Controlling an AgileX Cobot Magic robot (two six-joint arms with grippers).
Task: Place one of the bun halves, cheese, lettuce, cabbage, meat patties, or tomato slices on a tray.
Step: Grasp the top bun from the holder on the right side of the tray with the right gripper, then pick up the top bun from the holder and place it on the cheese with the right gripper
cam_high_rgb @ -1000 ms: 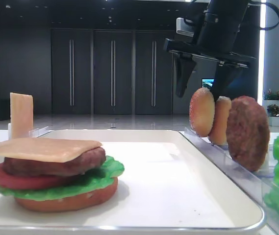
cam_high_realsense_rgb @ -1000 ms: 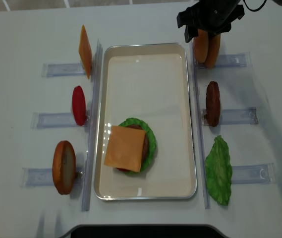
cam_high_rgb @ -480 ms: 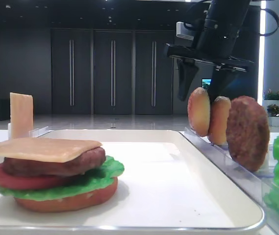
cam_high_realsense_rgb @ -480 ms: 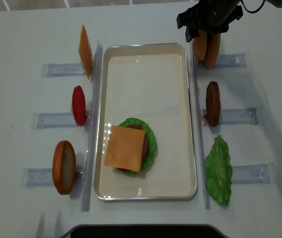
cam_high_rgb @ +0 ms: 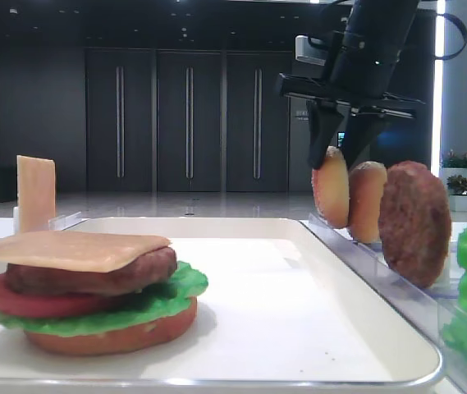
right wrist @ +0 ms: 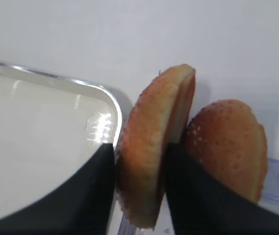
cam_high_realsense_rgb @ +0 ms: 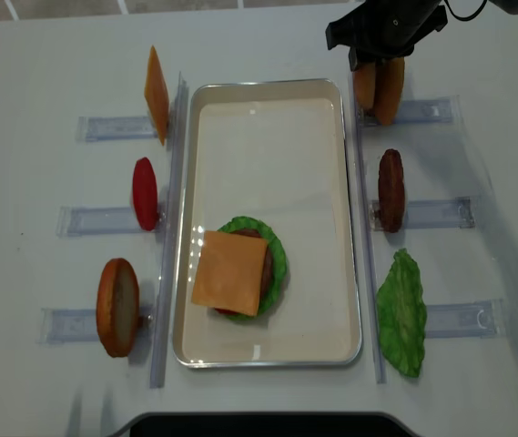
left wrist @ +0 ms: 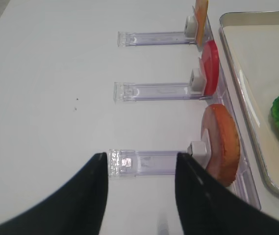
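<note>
A pale tan, speckled bun half (right wrist: pixel 151 156) stands on edge in a clear rack beside the white tray (right wrist: pixel 41 127), and my right gripper (right wrist: pixel 140 196) is shut on it, with a black finger (right wrist: pixel 88 196) pressed to each face. In the high exterior view the same gripper (cam_high_rgb: pixel 336 156) pinches the bun half's top (cam_high_rgb: pixel 330 189). A more orange bun (right wrist: pixel 230 147) leans just behind it. On the tray (cam_high_realsense_rgb: pixel 268 109) lies a stack topped with cheese (cam_high_realsense_rgb: pixel 231 271). My left gripper (left wrist: pixel 141 196) hangs open beside a rack that holds a bun half, with nothing between its fingers.
Right of the tray a meat patty (cam_high_realsense_rgb: pixel 390 189) and lettuce (cam_high_realsense_rgb: pixel 402 314) stand in racks. On the left are a cheese slice (cam_high_realsense_rgb: pixel 156 95), a tomato slice (cam_high_realsense_rgb: pixel 145 193) and a reddish bun (cam_high_realsense_rgb: pixel 117 307). Clear rails border both long sides of the tray.
The right gripper has come down over the nearer bun of the pair and its jaws have closed from wide open onto it. The left arm has not moved.
</note>
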